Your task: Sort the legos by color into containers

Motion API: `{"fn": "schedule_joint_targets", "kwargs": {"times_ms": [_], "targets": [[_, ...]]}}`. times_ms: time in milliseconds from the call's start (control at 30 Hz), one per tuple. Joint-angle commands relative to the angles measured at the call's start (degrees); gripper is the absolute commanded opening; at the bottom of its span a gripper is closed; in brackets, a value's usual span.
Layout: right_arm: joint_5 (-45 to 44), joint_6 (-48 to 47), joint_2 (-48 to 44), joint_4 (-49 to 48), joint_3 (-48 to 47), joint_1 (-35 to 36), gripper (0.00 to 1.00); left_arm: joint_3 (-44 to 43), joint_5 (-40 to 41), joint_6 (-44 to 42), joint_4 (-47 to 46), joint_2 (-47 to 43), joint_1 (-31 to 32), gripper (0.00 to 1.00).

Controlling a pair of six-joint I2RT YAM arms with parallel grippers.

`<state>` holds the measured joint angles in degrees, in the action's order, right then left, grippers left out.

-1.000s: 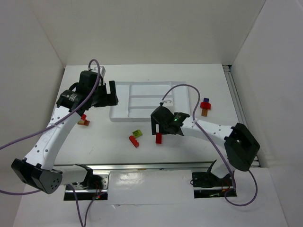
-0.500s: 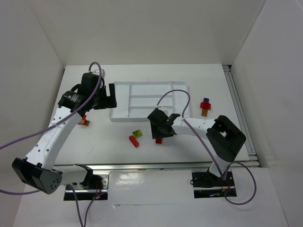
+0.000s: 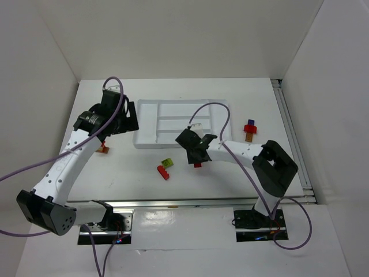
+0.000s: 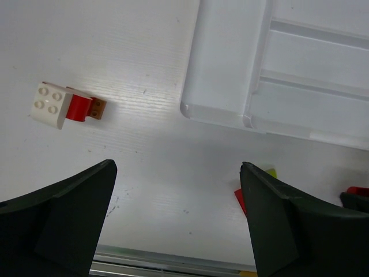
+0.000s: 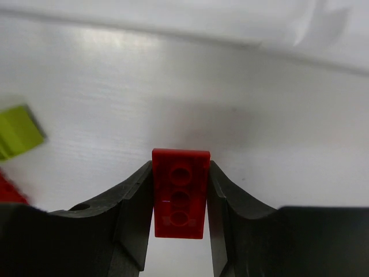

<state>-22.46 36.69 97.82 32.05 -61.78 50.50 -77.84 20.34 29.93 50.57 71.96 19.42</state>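
My right gripper point(image 5: 180, 166) is shut on a red lego point(image 5: 180, 196) and grips its two long sides just above the table. From above, that lego point(image 3: 198, 165) shows just below the right gripper point(image 3: 195, 154), near the tray's front edge. The white tray of containers point(image 3: 173, 145) lies at the table's centre back. My left gripper point(image 4: 177, 167) hangs open over bare table beside the tray's near left corner point(image 4: 225, 57). A cream-white lego point(image 4: 51, 104) joined to a red piece point(image 4: 78, 108) lies to its left.
A lime green lego point(image 3: 167, 163) and a red one point(image 3: 163, 172) lie left of the right gripper. A blue, red and orange cluster point(image 3: 249, 130) sits right of the tray. White walls enclose the table; a metal rail point(image 3: 190, 202) runs along the near edge.
The right gripper's jaws have closed on the red lego, which has shifted slightly up and right. The right arm's elbow has swung left. The left gripper moved little.
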Motion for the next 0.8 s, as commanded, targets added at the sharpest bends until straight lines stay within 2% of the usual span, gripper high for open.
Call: {"fn": "schedule_joint_targets", "kwargs": {"times_ms": [0, 33, 133, 267, 333, 467, 600, 667, 700, 733, 767], "targets": [[-6.11, -4.24, -6.06, 1.7, -6.94, -4.52, 0.43, 0.49, 6.18, 1.53, -0.38, 1.07, -1.75, 0.99], [-4.89, -5.47, -6.06, 0.83, -7.47, -9.15, 0.43, 0.5, 6.2, 1.53, -0.38, 1.86, -2.8, 0.99], [-1.8, -10.05, -6.07, -2.87, -10.54, -17.24, 0.43, 0.5, 3.4, 2.06, 1.64, 4.59, -6.41, 0.98], [-1.1, -14.27, 0.59, -5.06, -17.31, -25.07, 0.44, 1.82, 0.93, 2.06, 1.03, 4.33, -7.64, 0.98], [-1.1, -15.85, 3.94, -5.07, -22.12, -27.2, 0.44, 2.43, 1.54, 2.06, 1.03, 3.8, -7.64, 0.98], [0.31, -17.35, 12.11, -6.74, -29.43, -30.98, 0.45, 3.93, 0.15, 2.06, 0.41, 3.27, -11.94, 0.99], [0.31, -17.35, 20.2, -3.23, -37.09, -32.83, 0.48, 3.93, -0.56, 2.06, 0.41, 3.27, -14.93, 0.99], [2.67, -16.65, 20.83, -3.23, -38.41, -33.88, 0.57, 3.93, 0.05, 1.45, 0.41, 3.27, -16.07, 0.99], [4.51, -16.04, 21.44, -4.27, -38.42, -34.41, 0.64, 3.93, 0.05, 1.44, 0.41, 3.27, -17.21, 0.99], [4.53, -16.03, 21.45, -4.8, -38.42, -34.42, 0.75, 3.93, -1.17, 1.44, 0.41, 3.97, -17.83, 0.99], [4.53, -16.03, 21.45, -4.81, -38.42, -34.42, 0.9, 3.93, -1.18, 1.44, 0.41, 3.97, -18.45, 0.99]]}}
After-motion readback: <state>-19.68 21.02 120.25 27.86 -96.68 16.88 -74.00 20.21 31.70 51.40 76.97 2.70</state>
